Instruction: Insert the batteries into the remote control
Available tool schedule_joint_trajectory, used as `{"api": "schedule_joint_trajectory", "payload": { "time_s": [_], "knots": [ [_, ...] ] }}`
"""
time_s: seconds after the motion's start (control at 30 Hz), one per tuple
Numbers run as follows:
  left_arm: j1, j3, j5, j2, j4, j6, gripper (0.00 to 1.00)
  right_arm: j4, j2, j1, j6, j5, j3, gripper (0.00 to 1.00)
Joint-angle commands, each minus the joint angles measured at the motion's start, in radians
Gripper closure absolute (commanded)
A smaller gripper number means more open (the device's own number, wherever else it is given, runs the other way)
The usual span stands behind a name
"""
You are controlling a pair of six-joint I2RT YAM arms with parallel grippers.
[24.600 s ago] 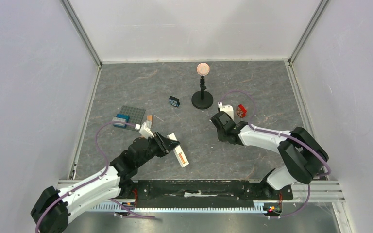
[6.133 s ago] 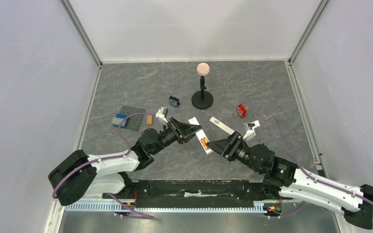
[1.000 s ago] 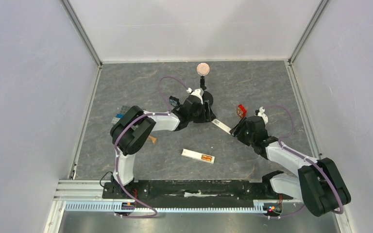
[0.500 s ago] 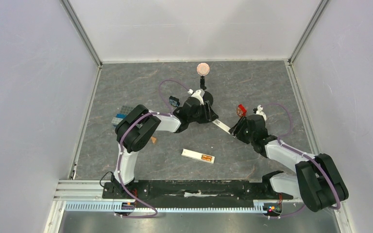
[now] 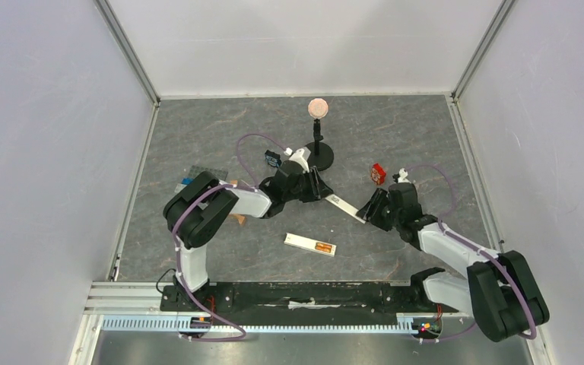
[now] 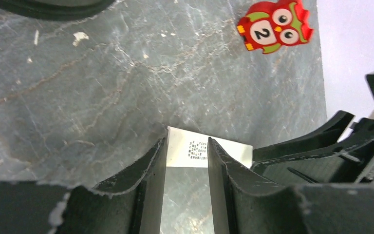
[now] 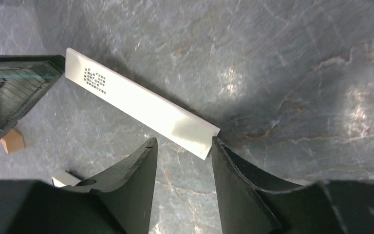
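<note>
The white remote control [image 5: 304, 242] lies flat on the table near the front centre, held by neither gripper. The orange batteries [image 5: 322, 248] sit in its open bay. A thin white strip with small print [image 5: 347, 207] lies behind it, between my two grippers. My left gripper [image 5: 324, 195] is open, its tips over the strip's printed end [image 6: 189, 152]; the left gripper [image 6: 186, 141] shows the strip running across and past its right finger. My right gripper [image 5: 365, 211] is open and straddles the strip's other end [image 7: 190, 131]; the right gripper [image 7: 182, 141] has its right finger touching the strip's corner.
A black stand [image 5: 317, 157] with a pink disc [image 5: 318, 106] is behind the left gripper. A red owl piece [image 5: 379, 173] lies behind the right gripper and shows in the left wrist view [image 6: 275, 25]. A grey baseplate [image 5: 200, 173], a small dark item [image 5: 273, 159] and a tan block [image 5: 237, 219] lie left.
In the last second the white strip slid toward the near side, and both grippers moved with it. The remote stayed on the table where it lay.
</note>
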Motion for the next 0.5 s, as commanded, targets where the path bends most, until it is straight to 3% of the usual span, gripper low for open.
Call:
{"api": "schedule_joint_trajectory", "payload": {
  "time_s": [0.0, 0.47],
  "knots": [
    [-0.064, -0.032, 0.078, -0.1, 0.019, -0.022, 0.6, 0.003, -0.06, 0.011, 0.007, -0.139, -0.028, 0.54],
    [-0.189, -0.179, 0.013, -0.257, -0.04, -0.082, 0.63, -0.092, -0.17, 0.044, -0.014, -0.258, -0.058, 0.55]
  ]
}}
